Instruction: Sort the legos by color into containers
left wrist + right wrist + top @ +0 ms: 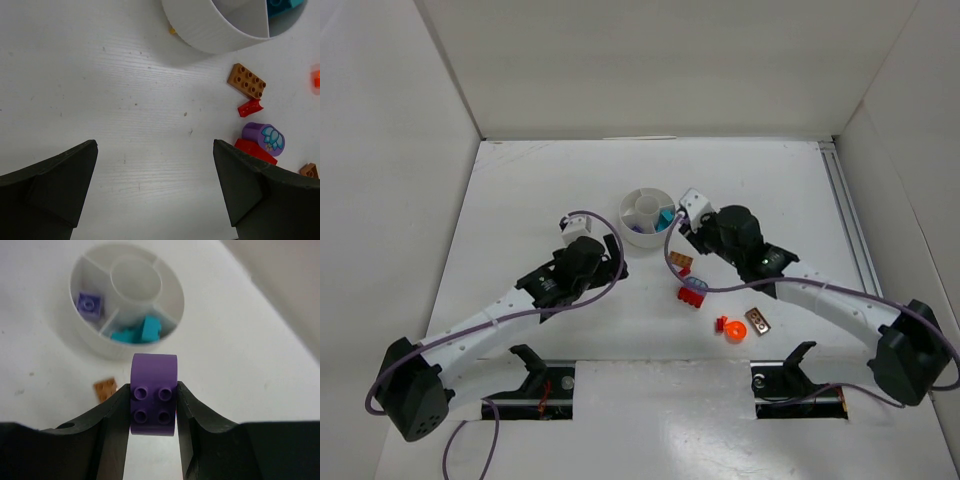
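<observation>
Tabletop (50, 390): only right wrist shows clamped purple lego (153, 390).

The dish (638, 203) is sitting mid-way across the worktop (550, 190). A single brick (638, 229) is lying in its near-left compartment, paired bricks (665, 215) in its right one. The loose bricks (693, 293) are lying near-right of the dish. The right hand (152, 389) is gripping a held brick (153, 405) just beside the dish.

Tabletop (125, 100): white, matt, faint wood-like grain, a few dark specks. Dish (210, 30): white plastic, outer wall smooth. Purple brick (153, 400): smooth plastic, soft sheen. Right gripper (153, 412) fingers (112, 420): matt black plastic.
</observation>
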Robot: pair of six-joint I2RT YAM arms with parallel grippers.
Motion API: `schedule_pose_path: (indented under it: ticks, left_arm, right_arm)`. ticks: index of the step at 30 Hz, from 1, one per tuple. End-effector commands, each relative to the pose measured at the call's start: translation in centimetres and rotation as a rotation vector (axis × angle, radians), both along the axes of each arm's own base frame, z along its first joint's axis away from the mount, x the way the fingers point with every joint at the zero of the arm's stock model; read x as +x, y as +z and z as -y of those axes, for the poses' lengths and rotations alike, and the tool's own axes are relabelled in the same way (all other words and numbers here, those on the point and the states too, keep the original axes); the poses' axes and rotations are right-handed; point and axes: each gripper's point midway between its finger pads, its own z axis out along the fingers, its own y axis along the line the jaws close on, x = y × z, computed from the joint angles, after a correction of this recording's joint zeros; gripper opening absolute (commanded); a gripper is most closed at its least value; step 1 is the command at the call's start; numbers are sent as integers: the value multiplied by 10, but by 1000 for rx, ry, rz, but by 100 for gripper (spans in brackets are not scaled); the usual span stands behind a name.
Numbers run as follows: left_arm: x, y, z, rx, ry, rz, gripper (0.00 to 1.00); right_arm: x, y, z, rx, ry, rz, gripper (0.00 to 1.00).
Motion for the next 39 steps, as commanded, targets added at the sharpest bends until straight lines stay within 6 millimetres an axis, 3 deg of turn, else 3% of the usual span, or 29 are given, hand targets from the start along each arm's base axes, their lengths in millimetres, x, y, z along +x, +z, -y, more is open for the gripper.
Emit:
schedule_pose_path:
  ticks: [1,6,9,17,25,30,39]
  left_arm:
    - [18,29,-3,-59,47,66,100]
    - [21,27,-16,-58,81,48,100]
    - [23,25,-23,-58,105,48,100]
    - [24,27,-28,-60,129,51,100]
    - [24,23,-30,-50,136,47,100]
    - [23,19,-31,-45,142,32,100]
    - [23,19,-31,-45,142,32,100]
  right_arm:
    - [23,63,-52,-32,257,257,25]
    - [51,81,-103,-39,356,303,25]
    - [66,75,-121,-48,380,292,25]
    - [68,55,-161,-37,483,256,27]
    - [67,36,-175,-35,516,219,30]
    - [75,26,-170,-60,475,209,30]
    - [80,15,-167,-77,439,190,48]
